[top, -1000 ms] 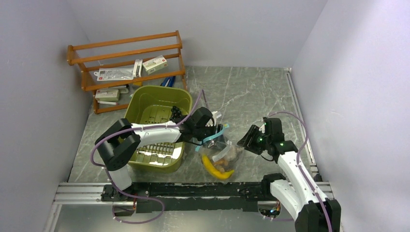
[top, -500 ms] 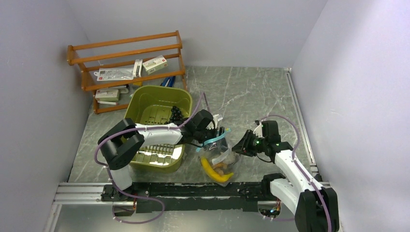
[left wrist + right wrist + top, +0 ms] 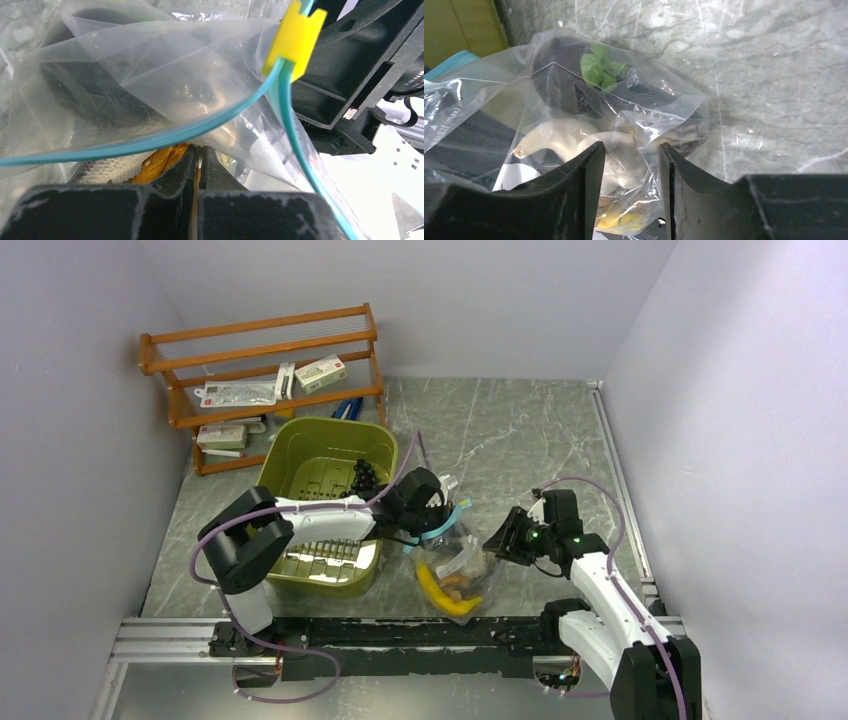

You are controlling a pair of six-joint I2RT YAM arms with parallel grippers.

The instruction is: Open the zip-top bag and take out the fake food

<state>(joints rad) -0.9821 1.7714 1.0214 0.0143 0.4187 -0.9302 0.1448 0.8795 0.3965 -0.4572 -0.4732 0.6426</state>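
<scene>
Bag (image 3: pixel 462 562), clear and crinkled, on grey marbled counter (image 3: pixel 520 430), just right of green tub (image 3: pixel 300 455) and between the two arms; mouth end raised toward left pincer (image 3: pixel 441 512). Zip strip (image 3: pixel 165 140), teal, its two halves parting from a yellow slider (image 3: pixel 295 37). Food (image 3: pixel 450 585), all inside bag: yellow banana (image 3: pixel 443 596) at near end, orange piece (image 3: pixel 161 156), pale scaled piece (image 3: pixel 107 169), white curved piece (image 3: pixel 556 137), dark round piece with green leaf (image 3: pixel 599 67). Left pincer: jaws pressed together at bag film; whether film is caught between them cannot be told. Right pincer (image 3: pixel 629 152): jaws narrowly parted, bag just ahead of tips. Dark grapes (image 3: pixel 363 476) in tub. Wooden rack (image 3: pixel 262 350), far left, by wall.
</scene>
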